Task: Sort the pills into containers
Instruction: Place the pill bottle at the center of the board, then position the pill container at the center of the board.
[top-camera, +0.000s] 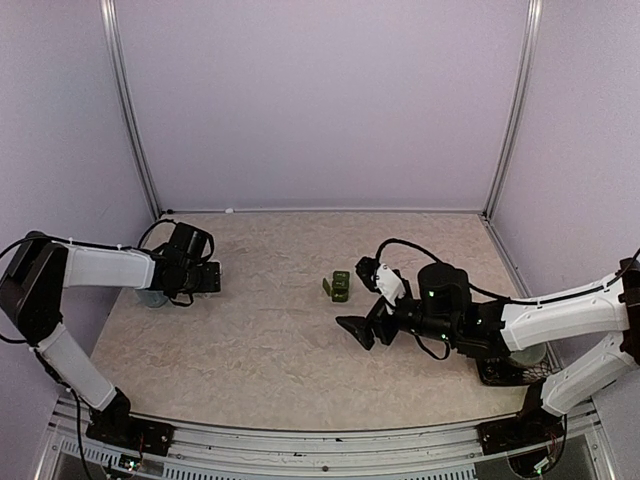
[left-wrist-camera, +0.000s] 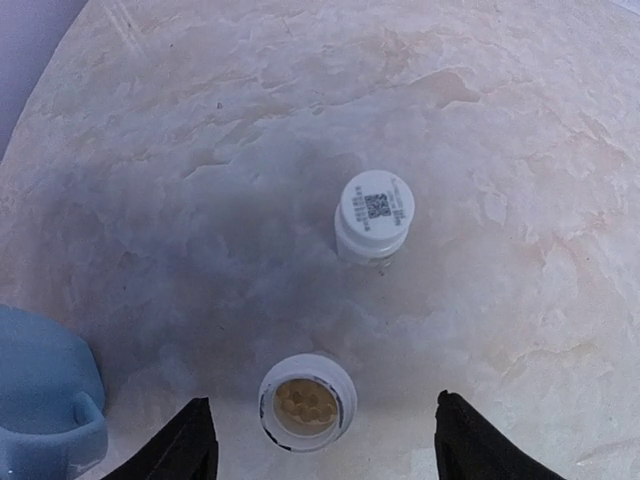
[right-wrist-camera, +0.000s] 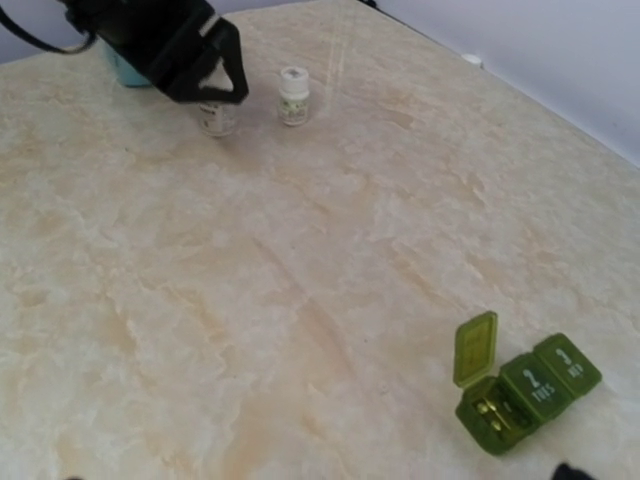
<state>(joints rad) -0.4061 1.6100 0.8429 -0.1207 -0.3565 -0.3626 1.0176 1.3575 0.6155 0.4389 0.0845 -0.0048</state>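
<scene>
The dark green pill-box strip (top-camera: 340, 286) lies mid-table. In the right wrist view (right-wrist-camera: 527, 392) its end compartment is open, lid (right-wrist-camera: 477, 349) upright, with yellowish pills (right-wrist-camera: 494, 413) inside; the other two lids are shut. My right gripper (top-camera: 359, 298) is open and empty just right of the strip. My left gripper (left-wrist-camera: 325, 450) is open, its fingers (left-wrist-camera: 186, 446) straddling an uncapped white bottle (left-wrist-camera: 307, 400) of tan pills without touching it. A capped white bottle (left-wrist-camera: 375, 215) stands just beyond. Both bottles also show in the right wrist view (right-wrist-camera: 293, 95).
A light blue mug (left-wrist-camera: 40, 400) stands left of the open bottle, close to my left gripper's left finger. White walls and metal posts close in the table at the back and sides.
</scene>
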